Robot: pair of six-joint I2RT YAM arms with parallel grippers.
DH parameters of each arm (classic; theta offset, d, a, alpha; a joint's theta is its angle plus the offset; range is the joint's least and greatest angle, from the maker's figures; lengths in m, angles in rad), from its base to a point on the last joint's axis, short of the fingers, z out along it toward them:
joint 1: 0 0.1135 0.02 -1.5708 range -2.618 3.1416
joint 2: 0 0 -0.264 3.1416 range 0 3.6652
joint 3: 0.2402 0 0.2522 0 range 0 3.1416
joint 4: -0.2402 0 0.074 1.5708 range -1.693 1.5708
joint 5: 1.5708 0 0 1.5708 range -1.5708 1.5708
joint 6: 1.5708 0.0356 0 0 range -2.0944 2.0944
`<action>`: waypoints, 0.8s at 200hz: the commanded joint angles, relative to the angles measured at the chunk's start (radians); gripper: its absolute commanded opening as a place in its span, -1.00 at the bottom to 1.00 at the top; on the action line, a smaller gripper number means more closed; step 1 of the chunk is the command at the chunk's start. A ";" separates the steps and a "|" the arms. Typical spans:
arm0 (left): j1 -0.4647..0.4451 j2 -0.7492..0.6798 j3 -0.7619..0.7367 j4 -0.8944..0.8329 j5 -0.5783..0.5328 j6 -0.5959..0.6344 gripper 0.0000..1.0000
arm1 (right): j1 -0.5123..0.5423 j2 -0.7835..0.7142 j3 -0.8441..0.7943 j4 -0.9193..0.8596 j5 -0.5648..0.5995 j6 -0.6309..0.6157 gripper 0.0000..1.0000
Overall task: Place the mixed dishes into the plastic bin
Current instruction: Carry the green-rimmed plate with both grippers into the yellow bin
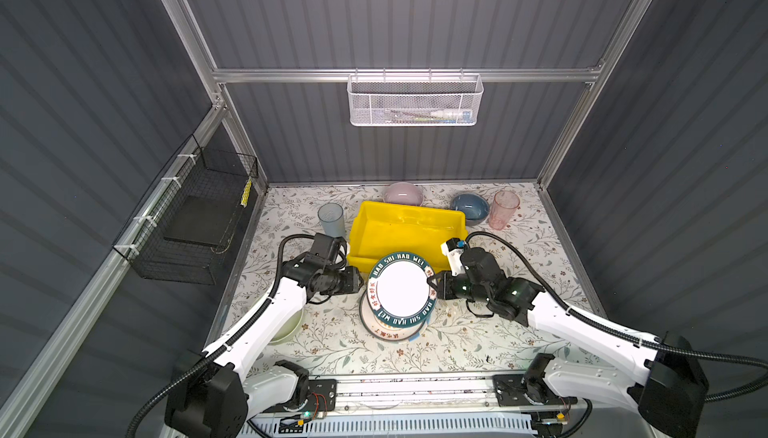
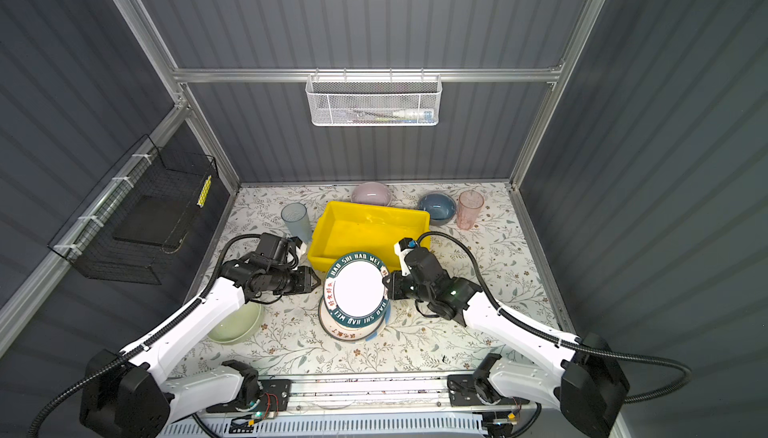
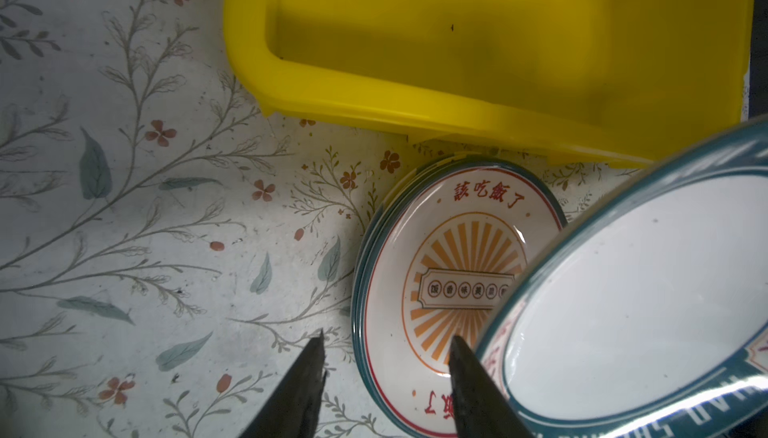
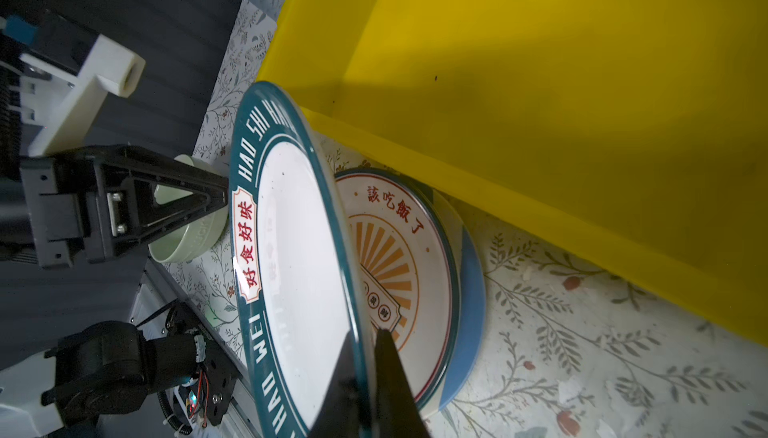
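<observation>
My right gripper (image 1: 432, 286) (image 4: 365, 334) is shut on the rim of the green-rimmed lettered plate (image 1: 401, 288) (image 2: 357, 286) (image 4: 299, 248). The plate is lifted and tilted over the stack, just in front of the yellow plastic bin (image 1: 415, 209) (image 3: 374, 82) (image 4: 540, 124), which holds nothing. Below it lies the orange sunburst plate (image 3: 457, 248) (image 4: 399, 257), and a blue plate (image 4: 469, 311) lies under that one. My left gripper (image 1: 360, 283) (image 3: 386, 338) stands open at the lifted plate's left edge and holds nothing.
Behind the bin sit a lilac bowl (image 1: 402, 194), a dark blue bowl (image 1: 469, 207) and a pink tumbler (image 1: 503, 209). A blue tumbler (image 1: 331, 219) stands left of the bin. A pale green bowl (image 2: 235, 323) lies under my left arm. A black wire basket (image 1: 195, 215) hangs on the left wall.
</observation>
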 commanded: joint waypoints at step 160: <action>0.151 0.437 0.443 0.008 -0.155 0.261 -0.02 | -0.212 0.490 0.543 -0.043 0.207 0.071 -1.00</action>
